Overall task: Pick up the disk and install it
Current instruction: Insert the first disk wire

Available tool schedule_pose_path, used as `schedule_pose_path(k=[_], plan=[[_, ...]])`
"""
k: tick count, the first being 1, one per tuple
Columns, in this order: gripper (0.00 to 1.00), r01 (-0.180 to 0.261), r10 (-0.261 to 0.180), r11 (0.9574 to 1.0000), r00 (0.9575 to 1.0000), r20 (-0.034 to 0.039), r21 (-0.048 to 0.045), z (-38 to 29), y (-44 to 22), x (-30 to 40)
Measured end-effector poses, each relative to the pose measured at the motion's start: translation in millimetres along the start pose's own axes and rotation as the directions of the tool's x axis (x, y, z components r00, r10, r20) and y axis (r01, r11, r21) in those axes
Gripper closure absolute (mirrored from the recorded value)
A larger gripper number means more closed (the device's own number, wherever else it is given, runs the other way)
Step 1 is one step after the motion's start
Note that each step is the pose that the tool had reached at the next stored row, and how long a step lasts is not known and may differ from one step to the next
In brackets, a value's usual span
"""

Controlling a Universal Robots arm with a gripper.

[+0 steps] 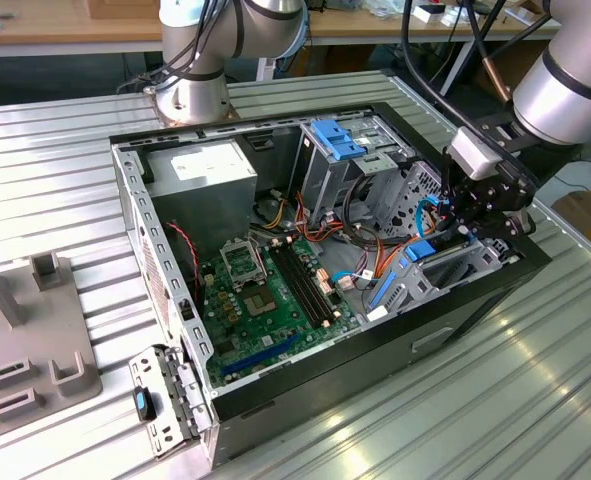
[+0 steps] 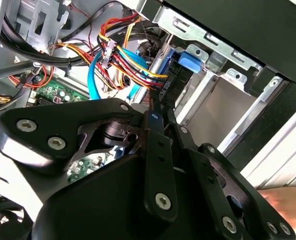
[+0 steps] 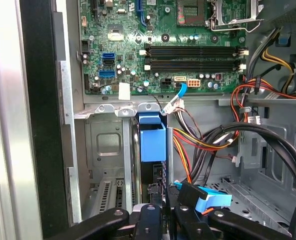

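The claw (image 1: 472, 222) is clenched on the disk (image 3: 153, 142), holding it on edge with its blue rails showing just beyond the fingertips. Directly ahead sits the grey drive cage (image 1: 445, 275) inside the open computer case (image 1: 165, 300), with bundled cables (image 3: 218, 137) close alongside. I judge the install step is underway; the disk must slide straight along the cage slot, clear of those cables.

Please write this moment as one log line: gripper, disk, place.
gripper: over drive bay, at the exterior view's right | disk: standing on edge in bay slot, blue rail visible | computer case: open
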State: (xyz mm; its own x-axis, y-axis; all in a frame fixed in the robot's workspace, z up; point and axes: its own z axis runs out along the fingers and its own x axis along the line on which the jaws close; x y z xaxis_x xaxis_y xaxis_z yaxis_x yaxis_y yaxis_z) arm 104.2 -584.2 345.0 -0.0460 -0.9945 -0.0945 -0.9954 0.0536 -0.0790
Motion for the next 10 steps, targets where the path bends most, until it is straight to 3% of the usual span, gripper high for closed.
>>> schedule_pose_path(k=[10], plan=[[0.84,-0.025,0.025,0.9997,0.9997,-0.0017,0.0034,-2.1,1.6,-0.3]])
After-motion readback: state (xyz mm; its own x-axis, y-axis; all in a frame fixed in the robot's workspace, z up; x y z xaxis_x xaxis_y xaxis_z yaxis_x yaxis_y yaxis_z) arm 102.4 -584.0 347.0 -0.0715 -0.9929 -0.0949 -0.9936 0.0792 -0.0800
